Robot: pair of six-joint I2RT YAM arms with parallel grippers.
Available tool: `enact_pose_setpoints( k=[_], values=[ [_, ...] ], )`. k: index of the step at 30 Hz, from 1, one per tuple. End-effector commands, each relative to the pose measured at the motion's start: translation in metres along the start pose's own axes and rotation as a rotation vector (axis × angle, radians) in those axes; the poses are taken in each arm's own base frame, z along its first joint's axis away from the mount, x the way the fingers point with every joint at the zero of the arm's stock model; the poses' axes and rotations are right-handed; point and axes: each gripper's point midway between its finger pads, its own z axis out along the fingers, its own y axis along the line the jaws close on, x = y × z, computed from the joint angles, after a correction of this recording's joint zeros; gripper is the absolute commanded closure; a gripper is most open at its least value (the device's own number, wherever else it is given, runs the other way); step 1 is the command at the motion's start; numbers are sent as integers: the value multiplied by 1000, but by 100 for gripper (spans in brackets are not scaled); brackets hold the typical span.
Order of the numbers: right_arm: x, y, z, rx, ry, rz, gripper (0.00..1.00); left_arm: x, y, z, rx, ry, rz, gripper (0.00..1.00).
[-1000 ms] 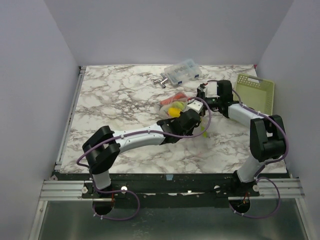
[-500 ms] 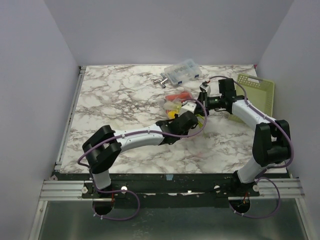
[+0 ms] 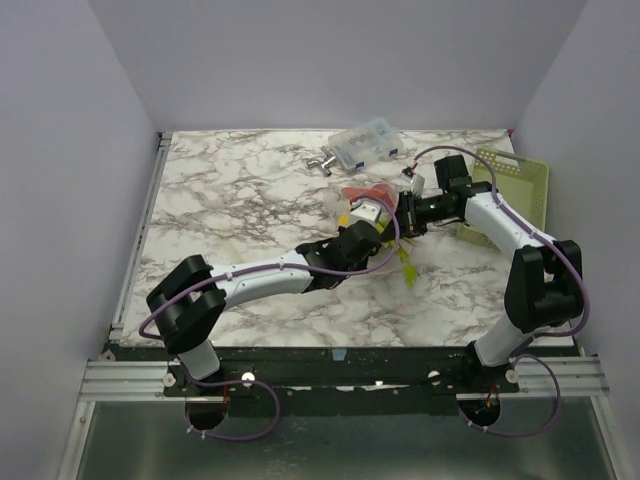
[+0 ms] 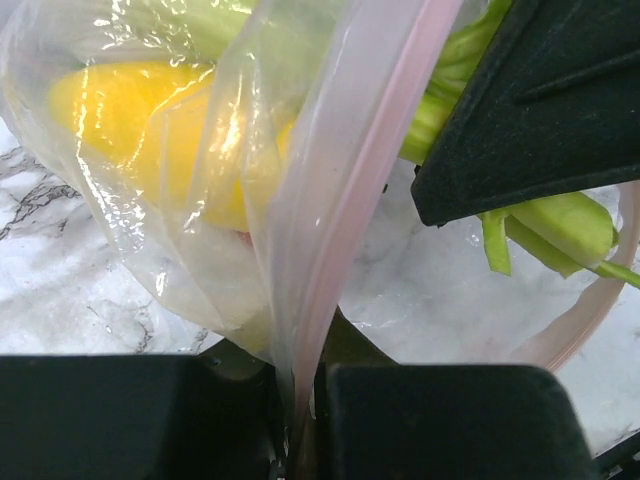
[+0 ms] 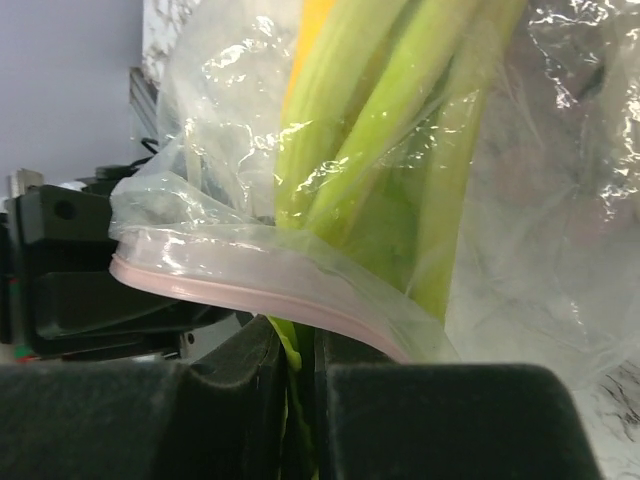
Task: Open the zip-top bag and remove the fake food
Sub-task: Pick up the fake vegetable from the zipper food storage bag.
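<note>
Above the table's middle hangs the clear zip-top bag [image 3: 358, 200], held up between both grippers. My left gripper [image 4: 300, 385] is shut on the bag's pink zipper strip [image 4: 350, 200]. Inside the bag [image 4: 200, 200] lies a yellow lemon [image 4: 140, 120], part of the fake food. My right gripper [image 5: 300, 370] is shut on the leafy end of a pale green stalk [image 5: 400, 130], which sticks out of the bag's mouth past the pink strip [image 5: 240, 292]. In the top view the left gripper [image 3: 372, 222] and right gripper [image 3: 404, 215] nearly touch, and green leaves [image 3: 406, 266] dangle below them.
A small clear plastic box [image 3: 365, 143] with blue contents and a metal fitting [image 3: 322, 161] lie at the back of the marble table [image 3: 230, 200]. A pale green basket [image 3: 512, 185] stands at the right edge, just behind the right arm.
The right gripper has moved a little down and to the right. The left arm has drawn back a little to the left, and the green leaves now hang lower under the grippers.
</note>
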Motion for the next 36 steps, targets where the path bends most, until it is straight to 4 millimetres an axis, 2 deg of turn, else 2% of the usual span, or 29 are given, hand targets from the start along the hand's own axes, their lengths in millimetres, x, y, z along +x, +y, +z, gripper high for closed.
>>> enact_pose_setpoints(
  k=[1, 8, 18, 29, 36],
  values=[
    [16, -28, 3, 90, 49, -22, 92, -15, -13, -11, 76, -51, -19, 100],
    [11, -46, -3, 208, 18, -87, 88, -13, -20, -11, 105, -48, 6, 100],
    [12, -77, -12, 373, -15, -176, 85, -4, -57, -8, 207, 1, 44, 100],
    [18, -104, -17, 483, 4, -220, 78, 6, -69, 2, 220, 58, 35, 100],
    [22, -108, -21, 509, 9, -272, 75, 11, -75, 7, 229, 75, 35, 100]
  ],
)
